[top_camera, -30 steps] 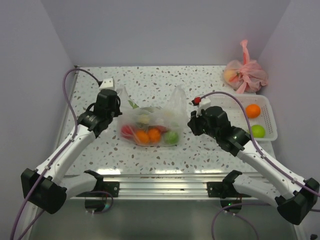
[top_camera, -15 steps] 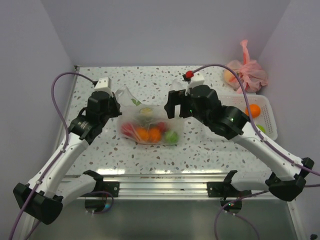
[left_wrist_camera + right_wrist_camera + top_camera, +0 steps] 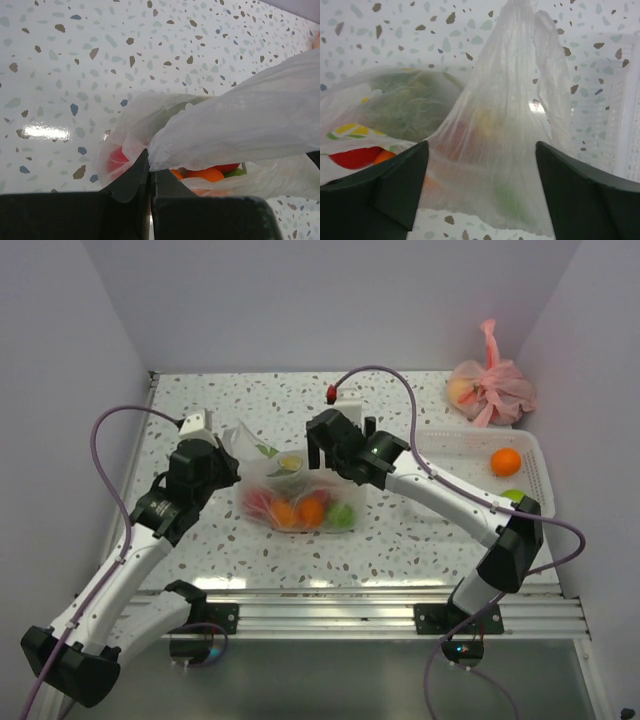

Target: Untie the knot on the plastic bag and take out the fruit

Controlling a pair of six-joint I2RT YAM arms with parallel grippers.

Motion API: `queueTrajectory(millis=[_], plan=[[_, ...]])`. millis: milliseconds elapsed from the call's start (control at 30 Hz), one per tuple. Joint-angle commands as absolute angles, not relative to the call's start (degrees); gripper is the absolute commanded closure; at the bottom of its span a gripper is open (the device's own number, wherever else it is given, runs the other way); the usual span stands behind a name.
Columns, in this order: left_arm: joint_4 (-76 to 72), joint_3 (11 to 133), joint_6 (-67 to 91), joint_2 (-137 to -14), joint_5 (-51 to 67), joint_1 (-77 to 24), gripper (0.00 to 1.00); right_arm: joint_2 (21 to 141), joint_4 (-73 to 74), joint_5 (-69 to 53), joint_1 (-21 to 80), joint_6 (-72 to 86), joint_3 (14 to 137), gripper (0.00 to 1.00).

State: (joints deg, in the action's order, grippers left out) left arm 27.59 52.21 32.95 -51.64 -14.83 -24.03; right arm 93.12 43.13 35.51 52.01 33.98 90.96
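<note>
Looks like a robotics lab test cell, not a home or a shop. Shows in the plain pale walls [image 3: 330, 300] boxing in the left, far and right sides of a speckled, terrazzo-patterned desk [image 3: 400, 550]. Shows too in the aluminium rail [image 3: 330, 600] along the near edge, with two white machines bolted to it, the left arm [image 3: 115, 575] and the right arm [image 3: 450, 500], each trailing a loose purple cable [image 3: 375, 368]. Holds only staged props otherwise: a white perforated basket [image 3: 540, 465] at the right with an orange [image 3: 505, 462] inside, and a knotted pink bag [image 3: 490, 388] in the far right corner.
</note>
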Motion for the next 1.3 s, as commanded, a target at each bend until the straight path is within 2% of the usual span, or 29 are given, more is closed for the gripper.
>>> queueTrajectory(millis=[0, 33, 100, 133, 167, 267, 433, 533, 667, 767, 833, 933, 967, 1267], plan=[[26.10, 49.58, 36.65, -49.57, -16.61, -23.82, 1.00, 91.95, 44.21, 39.64, 52.29, 37.88, 87.30, 0.09], [26.80, 49.14, 37.52, -48.96, -17.13, -23.82, 1.00, 90.89, 43.08, 39.12, 52.29, 37.88, 85.19, 0.25], [27.68, 47.82, 37.97, -48.43, -19.06, -23.82, 1.00, 87.12, 40.71, 38.33, 52.21, 37.27, 77.14, 0.44], [28.82, 47.38, 38.66, -48.17, -19.77, -23.82, 1.00, 82.92, 37.91, 37.02, 52.21, 36.83, 74.30, 0.56], [29.09, 46.42, 38.93, -48.16, -20.82, -23.82, 1.00, 80.97, 37.01, 35.70, 52.29, 36.74, 71.57, 0.75], [28.39, 44.83, 39.90, -48.60, -21.27, -23.82, 1.00, 74.28, 34.99, 33.85, 52.29, 37.53, 63.65, 1.00], [26.20, 46.92, 38.68, -55.26, -19.78, -23.73, 1.00, 68.21, 26.66, 33.05, 51.77, 33.25, 58.36, 1.00], [25.75, 54.73, 35.61, -62.54, -18.72, -23.20, 1.00, 70.30, 23.39, 30.24, 48.19, 26.92, 64.49, 1.00], [28.29, 74.81, 32.09, -72.40, -17.75, -21.80, 1.00, 75.75, 20.22, 26.55, 41.23, 19.26, 77.32, 1.00], [30.15, 84.51, 31.20, -76.46, -18.10, -21.01, 1.00, 78.83, 16.62, 24.53, 38.59, 12.58, 87.41, 1.00], [29.62, 85.95, 31.55, -76.12, -18.63, -20.83, 1.00, 79.89, 14.68, 22.08, 38.06, 8.81, 89.55, 1.00], [27.26, 81.67, 34.09, -72.45, -18.28, -20.83, 1.00, 79.11, 11.87, 19.26, 37.88, 6.69, 87.46, 1.00], [26.20, 76.08, 35.15, -71.03, -17.59, -20.83, 1.00, 78.75, 11.08, 16.72, 37.88, 6.42, 85.80, 1.00], [11.96, 38.19, 48.86, -55.64, -8.11, -21.00, 1.00, 69.89, 1.76, 6.69, 37.88, 13.09, 52.52, 1.00]])
